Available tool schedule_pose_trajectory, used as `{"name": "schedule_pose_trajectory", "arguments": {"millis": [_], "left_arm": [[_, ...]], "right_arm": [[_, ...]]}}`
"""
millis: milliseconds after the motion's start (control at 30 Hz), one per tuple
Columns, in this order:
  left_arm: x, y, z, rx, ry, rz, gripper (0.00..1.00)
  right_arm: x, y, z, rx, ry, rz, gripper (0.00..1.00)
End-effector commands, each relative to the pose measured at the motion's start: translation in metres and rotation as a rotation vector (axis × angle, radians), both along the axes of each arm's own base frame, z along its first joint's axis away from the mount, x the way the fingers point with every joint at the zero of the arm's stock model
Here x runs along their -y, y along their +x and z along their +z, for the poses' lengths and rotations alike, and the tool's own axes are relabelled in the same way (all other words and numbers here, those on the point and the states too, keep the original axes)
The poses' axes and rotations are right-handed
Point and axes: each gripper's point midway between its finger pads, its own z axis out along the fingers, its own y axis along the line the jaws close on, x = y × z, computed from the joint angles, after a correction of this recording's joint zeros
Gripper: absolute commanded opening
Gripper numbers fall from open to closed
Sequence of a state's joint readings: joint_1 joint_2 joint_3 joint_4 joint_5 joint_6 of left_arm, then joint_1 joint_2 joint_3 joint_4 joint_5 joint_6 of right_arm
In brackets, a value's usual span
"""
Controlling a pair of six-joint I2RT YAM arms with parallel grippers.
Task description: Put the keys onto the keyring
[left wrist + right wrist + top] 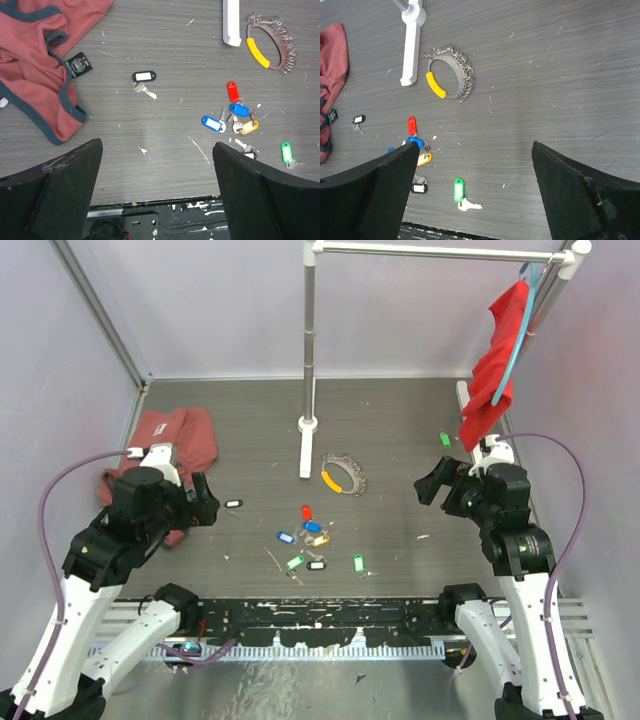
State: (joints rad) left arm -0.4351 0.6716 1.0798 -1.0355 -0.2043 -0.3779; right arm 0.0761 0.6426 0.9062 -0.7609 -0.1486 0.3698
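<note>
The keyring (352, 472), a silvery coiled loop with a yellow curved section (257, 52), lies flat near the table's middle, beside the stand's foot. The keys (312, 526) lie scattered in front of it: red (232, 91), blue (239, 109) and gold tags bunched together. A green-tagged key (458, 190) and a black-tagged key (144, 76) lie apart. My left gripper (203, 498) hovers open at the left, nothing between its fingers. My right gripper (432, 485) hovers open at the right, also holding nothing. Neither touches a key or the keyring (465, 75).
A crumpled red cloth (170, 440) lies at the back left, close to my left arm. A white stand (307, 440) rises behind the keyring. Another red cloth (495, 370) hangs from its rail at the right. One more green-tagged key (445, 439) lies far right.
</note>
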Motion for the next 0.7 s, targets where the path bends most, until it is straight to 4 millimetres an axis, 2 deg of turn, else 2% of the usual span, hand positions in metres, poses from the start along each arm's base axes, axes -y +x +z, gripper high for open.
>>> {"name": "schedule_pose_trajectory", "arguments": {"millis": [0, 67, 200, 400, 667], "left_arm": [[0.020, 0.012, -0.010, 0.001, -0.026, -0.085, 0.98], [0.021, 0.016, -0.016, -0.008, -0.018, -0.083, 0.98], [0.009, 0.014, -0.021, -0.032, 0.026, -0.037, 0.98], [0.005, 0.011, -0.013, 0.026, 0.003, -0.014, 0.98], [0.000, 0.011, -0.014, 0.022, 0.012, 0.012, 0.98]], "right_arm": [[0.005, -0.003, 0.016, 0.004, 0.005, -0.039, 1.00], [0.005, -0.004, 0.013, -0.011, -0.003, -0.035, 1.00], [0.009, -0.001, 0.000, -0.053, -0.041, -0.034, 1.00], [0.008, 0.013, -0.022, -0.135, -0.068, -0.012, 1.00], [-0.012, 0.035, -0.069, -0.267, -0.034, 0.070, 0.92]]}}
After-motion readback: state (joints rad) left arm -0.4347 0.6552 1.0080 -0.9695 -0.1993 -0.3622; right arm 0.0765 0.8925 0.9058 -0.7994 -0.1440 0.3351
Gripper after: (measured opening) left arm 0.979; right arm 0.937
